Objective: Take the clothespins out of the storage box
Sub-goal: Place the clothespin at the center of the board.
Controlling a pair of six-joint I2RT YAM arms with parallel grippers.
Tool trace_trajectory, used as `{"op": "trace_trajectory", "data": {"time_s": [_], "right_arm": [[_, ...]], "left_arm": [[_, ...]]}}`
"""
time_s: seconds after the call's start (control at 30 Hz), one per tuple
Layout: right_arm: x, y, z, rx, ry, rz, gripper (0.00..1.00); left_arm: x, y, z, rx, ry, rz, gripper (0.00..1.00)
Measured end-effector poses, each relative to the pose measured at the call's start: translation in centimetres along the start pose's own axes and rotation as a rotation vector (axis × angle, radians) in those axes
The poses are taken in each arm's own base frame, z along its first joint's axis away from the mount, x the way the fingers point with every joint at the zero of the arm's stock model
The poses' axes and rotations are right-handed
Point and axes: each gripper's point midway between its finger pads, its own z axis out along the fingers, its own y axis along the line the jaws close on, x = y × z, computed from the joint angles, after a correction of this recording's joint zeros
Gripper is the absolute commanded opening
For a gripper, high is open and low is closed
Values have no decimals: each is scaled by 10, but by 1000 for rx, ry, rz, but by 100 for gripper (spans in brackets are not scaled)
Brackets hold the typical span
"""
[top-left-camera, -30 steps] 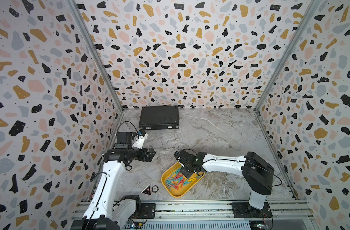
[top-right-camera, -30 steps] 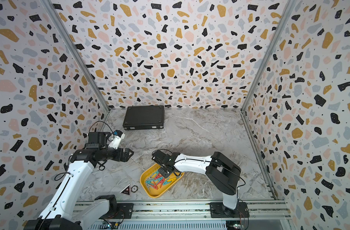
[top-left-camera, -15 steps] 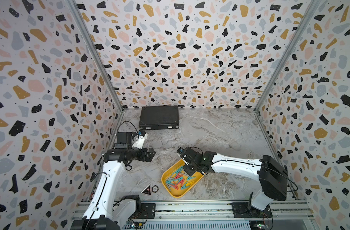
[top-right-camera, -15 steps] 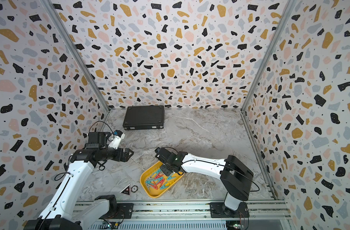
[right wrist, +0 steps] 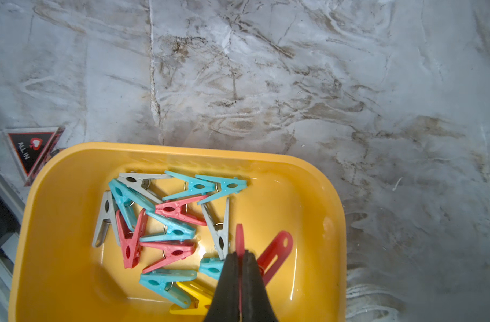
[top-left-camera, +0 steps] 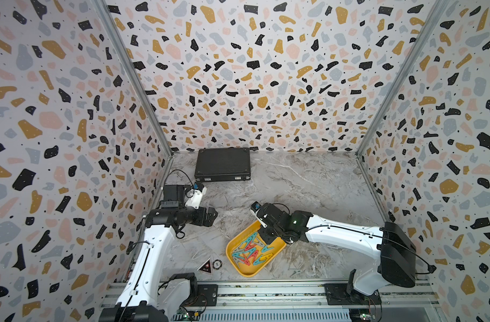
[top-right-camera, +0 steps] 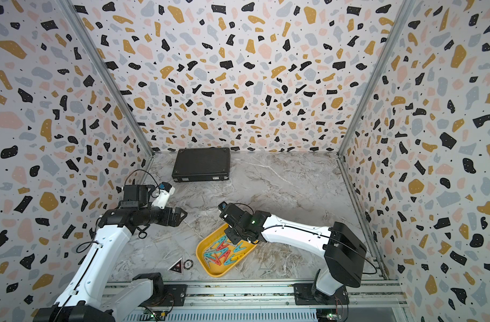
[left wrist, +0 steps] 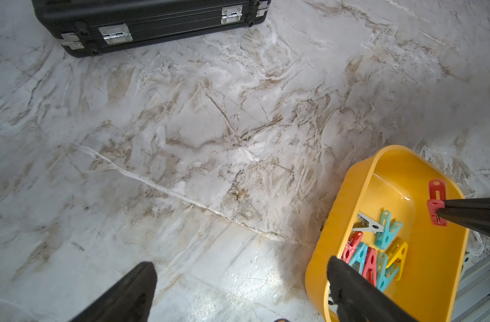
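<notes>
Black case (top-left-camera: 222,164) flat at back of marble tabletop (top-left-camera: 307,189), lid closed, silver fittings on near side. Triangular "ALL IN" token (top-left-camera: 205,266) and round chip (top-left-camera: 216,263) just beside each other near front edge. Terrazzo-print walls (top-left-camera: 252,69) on three sides.

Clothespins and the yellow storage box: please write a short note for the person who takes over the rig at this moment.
The right claw is shut on one red clothespin, above the storage box; it is not yet carried out.
The left claw is open and empty, over the table beside the box.
The other clothespins lie in a heap inside the box: teal, red, grey and one yellow.
Done: none lies outside the box.
Left: carry the held one out, set it on the table, then take the others.
The black case at the back is shut and not part of the job.
</notes>
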Motion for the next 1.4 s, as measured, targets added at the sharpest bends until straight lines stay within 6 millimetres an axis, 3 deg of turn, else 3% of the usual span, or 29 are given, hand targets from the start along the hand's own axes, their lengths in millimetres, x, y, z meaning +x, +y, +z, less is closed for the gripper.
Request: {"op": "trace_trajectory", "data": {"time_s": [0.13,0.23,0.47,0.6,0.73,0.87,1.1,1.33,1.4], "right_arm": [[3,-10,-4,12,17,31,0],[-2,-38,-13,32,10,106,0],[-16,-132,-39,144,-25,310,0],[-20,-194,-38,225,10,421,0],[-21,-254,-10,262,88,517,0],[-16,-294,31,259,180,569,0],[-2,-326,93,244,302,596,0],[-23,-342,103,249,285,572,0],[-24,-344,109,248,296,566,4]], "left_arm": [[0,0,0,0,0,1,100],[0,0,0,0,0,0,100],[0,0,0,0,0,1,100],[0,0,0,0,1,1,100],[0,0,0,0,1,1,100],[0,0,0,0,1,1,100],[0,0,0,0,1,1,100],[0,0,0,1,1,2,100],[0,0,0,1,2,2,100]]}}
